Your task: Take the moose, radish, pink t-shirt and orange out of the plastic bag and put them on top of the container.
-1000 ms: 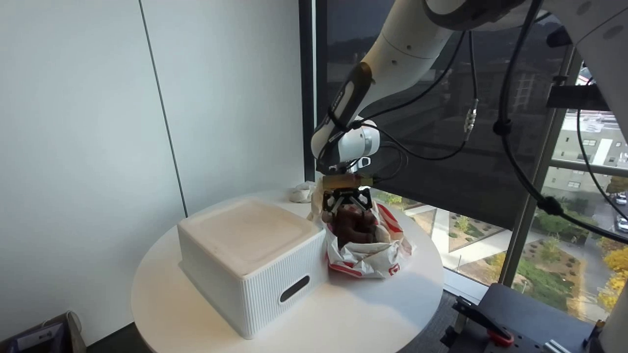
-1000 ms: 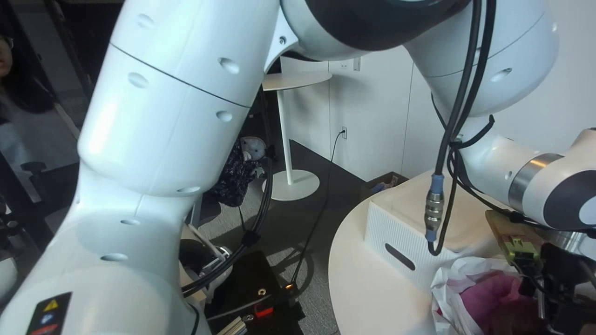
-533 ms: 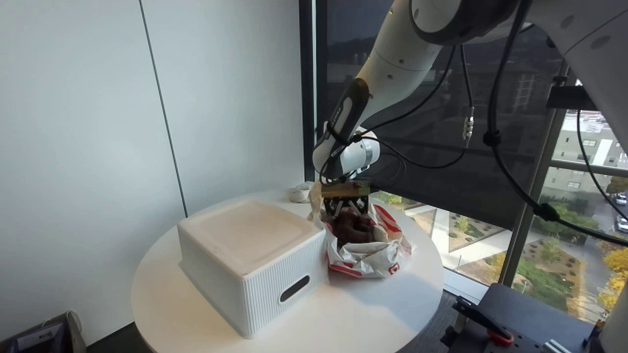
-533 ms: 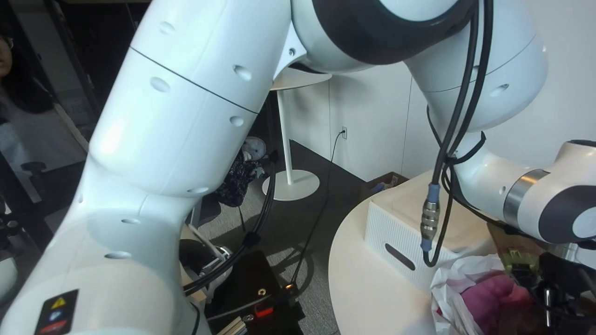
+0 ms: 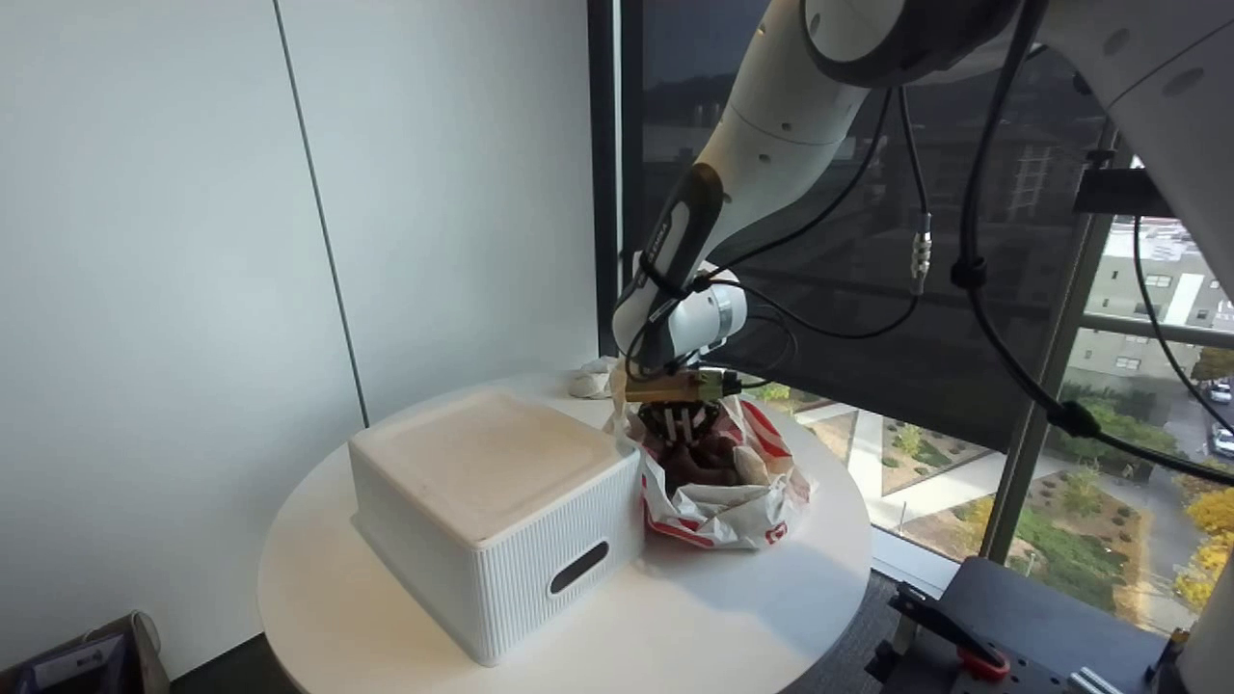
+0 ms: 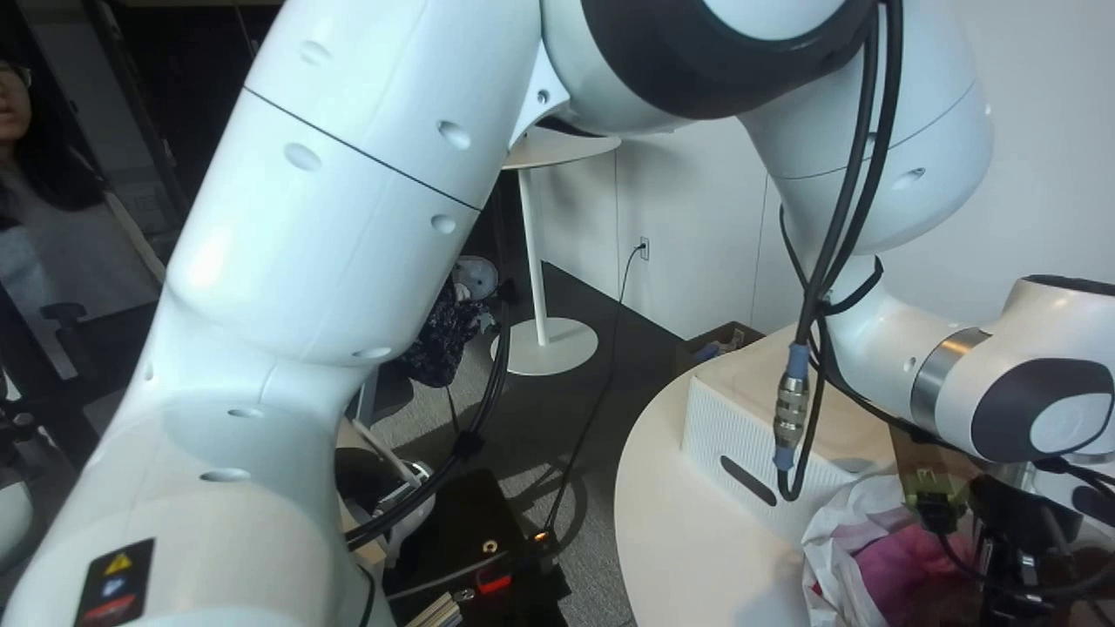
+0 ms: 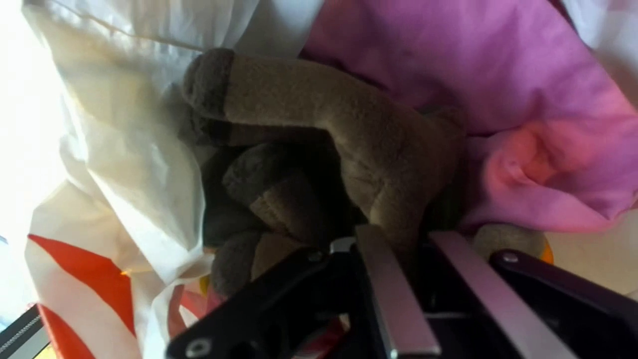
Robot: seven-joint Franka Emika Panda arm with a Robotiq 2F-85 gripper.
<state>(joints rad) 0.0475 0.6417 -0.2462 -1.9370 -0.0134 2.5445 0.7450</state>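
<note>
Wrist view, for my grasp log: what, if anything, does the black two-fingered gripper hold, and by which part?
The black two-fingered gripper seems to pinch the elongated dark-brown plush moose by its body, where that narrows; how firmly I cannot tell.

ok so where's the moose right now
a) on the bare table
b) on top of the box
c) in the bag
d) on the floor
c, since the wrist view shows the moose down inside the bag, beside the pink shirt.
</note>
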